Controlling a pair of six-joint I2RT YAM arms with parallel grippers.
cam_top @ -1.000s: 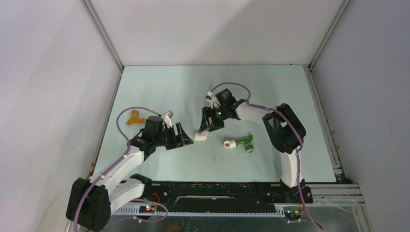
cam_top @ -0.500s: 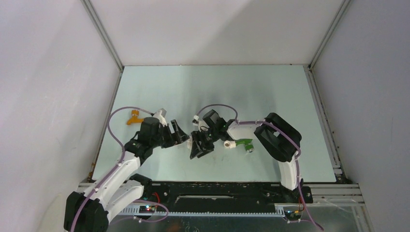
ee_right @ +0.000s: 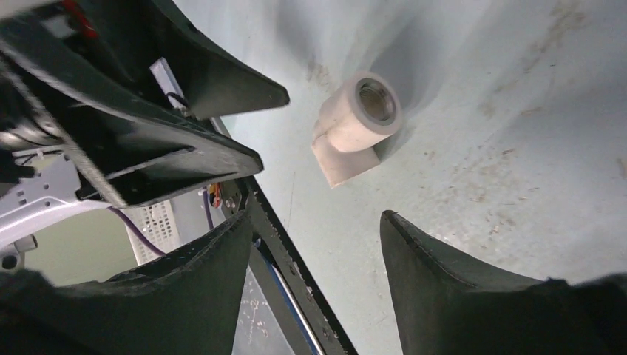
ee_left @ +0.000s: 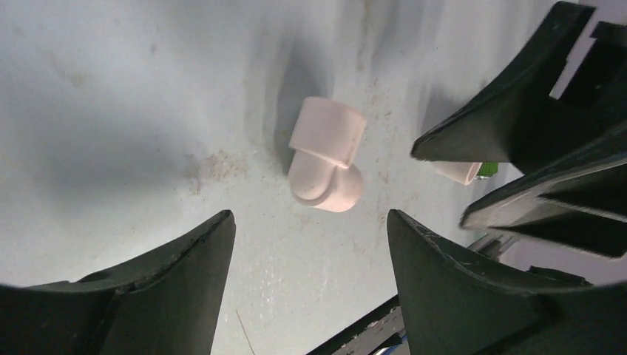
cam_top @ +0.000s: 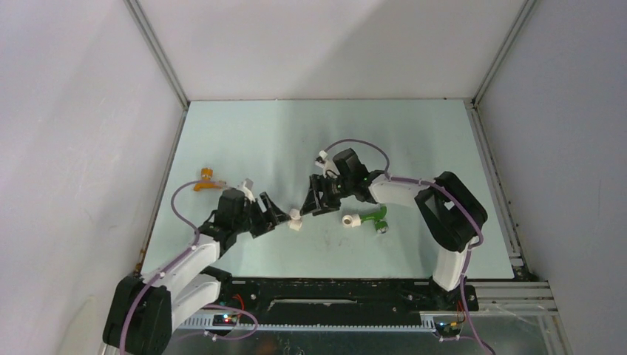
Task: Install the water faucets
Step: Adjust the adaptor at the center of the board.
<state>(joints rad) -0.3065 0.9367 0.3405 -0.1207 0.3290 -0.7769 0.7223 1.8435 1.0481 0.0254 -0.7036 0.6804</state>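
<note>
Pale green tabletop [cam_top: 296, 133] with the left hand [cam_top: 278, 215] and right hand [cam_top: 313, 201], both spread apart and empty, facing one white elbow fitting [cam_top: 295, 221] between them, where they could collide; green faucet [cam_top: 374, 217] lies just beside the right hand, orange faucet [cam_top: 205, 181] well behind the left hand.

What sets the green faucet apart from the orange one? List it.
Colour: green faucet versus orange faucet. Place: green lies right of centre; orange lies near the left edge of the table. End: green has a white fitting at its end; orange shows none. Both lie on the table, ungripped.
</note>
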